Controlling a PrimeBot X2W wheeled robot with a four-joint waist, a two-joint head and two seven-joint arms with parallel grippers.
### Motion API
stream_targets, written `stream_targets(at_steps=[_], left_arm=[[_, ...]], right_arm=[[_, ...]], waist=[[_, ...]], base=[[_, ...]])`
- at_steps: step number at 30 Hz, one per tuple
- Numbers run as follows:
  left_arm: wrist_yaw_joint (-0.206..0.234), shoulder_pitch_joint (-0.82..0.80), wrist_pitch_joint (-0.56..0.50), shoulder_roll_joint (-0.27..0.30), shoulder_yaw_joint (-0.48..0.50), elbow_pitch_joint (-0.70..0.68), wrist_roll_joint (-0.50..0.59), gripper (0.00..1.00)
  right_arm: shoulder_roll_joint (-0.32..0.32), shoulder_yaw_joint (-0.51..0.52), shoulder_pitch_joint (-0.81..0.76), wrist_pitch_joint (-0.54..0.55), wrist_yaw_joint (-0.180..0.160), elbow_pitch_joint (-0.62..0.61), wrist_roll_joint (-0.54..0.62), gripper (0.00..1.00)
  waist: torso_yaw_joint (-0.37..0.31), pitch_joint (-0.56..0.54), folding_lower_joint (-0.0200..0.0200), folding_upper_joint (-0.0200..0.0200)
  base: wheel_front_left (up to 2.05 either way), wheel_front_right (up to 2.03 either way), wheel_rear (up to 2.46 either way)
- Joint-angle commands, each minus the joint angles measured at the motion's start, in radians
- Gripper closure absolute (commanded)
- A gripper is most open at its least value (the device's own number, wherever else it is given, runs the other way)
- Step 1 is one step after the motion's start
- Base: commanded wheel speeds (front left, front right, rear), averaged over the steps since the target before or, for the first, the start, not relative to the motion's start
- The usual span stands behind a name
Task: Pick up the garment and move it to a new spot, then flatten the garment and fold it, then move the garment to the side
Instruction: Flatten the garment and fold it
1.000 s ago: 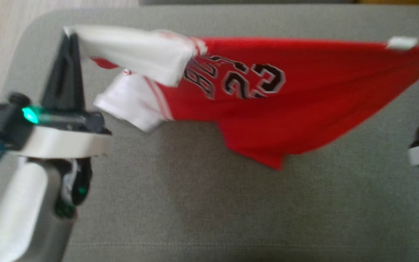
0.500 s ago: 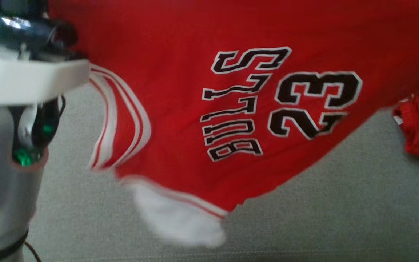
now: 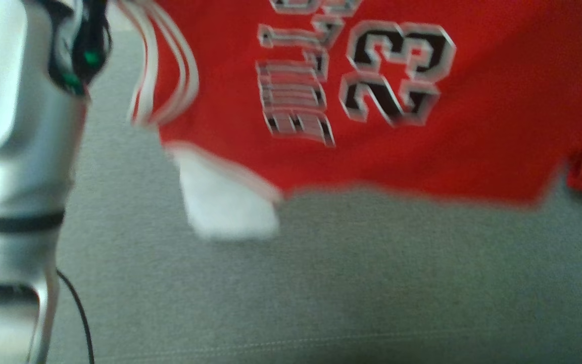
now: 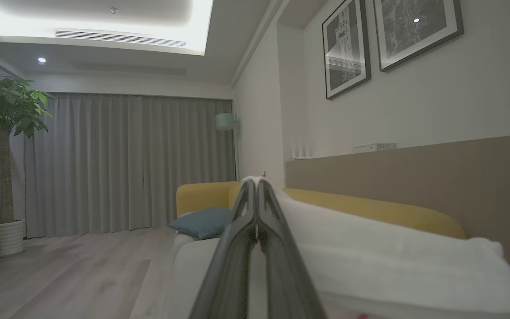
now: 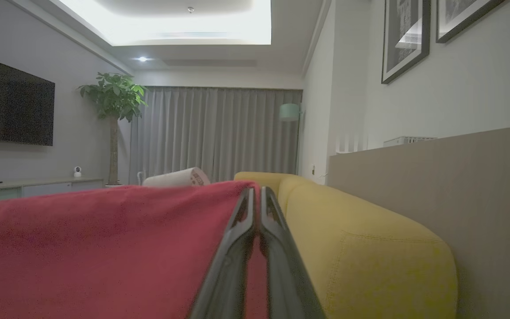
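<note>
The garment point(image 3: 483, 131) is a red jersey with a black "23", white-striped trim and a white sleeve point(image 3: 223, 202). It hangs spread out in the air above the grey cushion point(image 3: 321, 283), blurred in the head view. In the left wrist view my left gripper point(image 4: 256, 182) is shut on the garment's white cloth point(image 4: 370, 257), which trails off to the right. My right gripper point(image 5: 256, 190) is shut on the red cloth point(image 5: 104, 239), which stretches away to the left in the right wrist view. My pale left forearm point(image 3: 13, 151) fills the head view's left side.
A yellow sofa point(image 5: 370, 248) runs along the beige wall panel ahead of both wrists. A teal pillow point(image 4: 202, 223) lies at its far end. Wooden floor point(image 4: 60, 274), grey curtains, a potted plant point(image 5: 113, 102) and a wall television point(image 5: 11, 106) stand beyond.
The garment has gone from stretched low over the cushion to hanging lifted and closer to the camera, its lettering now higher in view. The head view has shifted too.
</note>
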State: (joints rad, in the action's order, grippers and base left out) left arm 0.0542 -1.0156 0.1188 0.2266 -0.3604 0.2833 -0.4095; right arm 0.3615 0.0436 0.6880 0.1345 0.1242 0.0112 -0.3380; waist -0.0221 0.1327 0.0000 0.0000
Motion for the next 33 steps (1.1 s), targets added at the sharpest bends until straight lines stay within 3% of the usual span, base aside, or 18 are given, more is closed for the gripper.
stream_targets(at_steps=[1, 9, 18, 26, 33], left_arm=[[-0.016, -0.132, 0.048, 0.027, 0.047, 0.106, -0.003, 1.0], [-0.019, -0.333, 0.139, 0.006, 0.092, 0.444, 0.022, 1.0], [-0.05, -0.253, 0.143, -0.084, 0.118, 0.648, 0.023, 1.0], [-0.082, -0.131, 0.143, -0.127, 0.129, 0.785, 0.028, 1.0], [-0.089, -0.043, 0.143, -0.13, 0.158, 0.75, 0.047, 1.0]], right_arm=[[-0.031, -0.07, 0.144, -0.051, 0.007, 0.098, -0.004, 1.0], [-0.137, -0.249, 0.488, -0.291, 0.007, 0.581, -0.004, 1.0], [-0.178, -0.447, 0.568, -0.378, 0.007, 0.94, -0.058, 1.0], [-0.197, -0.547, 0.488, -0.395, 0.007, 1.039, -0.145, 1.0], [-0.168, -0.551, 0.352, -0.396, 0.007, 0.93, -0.191, 1.0]], waist=[[-0.04, 0.032, 0.0, 0.0], [-0.08, 0.11, 0.0, 0.0], [-0.038, 0.249, 0.0, 0.0], [-0.025, 0.313, 0.0, 0.0], [-0.016, 0.298, 0.0, 0.0]], base=[[0.0, 0.0, 0.0], [0.0, 0.0, 0.0], [0.0, 0.0, 0.0], [0.0, 0.0, 0.0], [0.0, 0.0, 0.0]])
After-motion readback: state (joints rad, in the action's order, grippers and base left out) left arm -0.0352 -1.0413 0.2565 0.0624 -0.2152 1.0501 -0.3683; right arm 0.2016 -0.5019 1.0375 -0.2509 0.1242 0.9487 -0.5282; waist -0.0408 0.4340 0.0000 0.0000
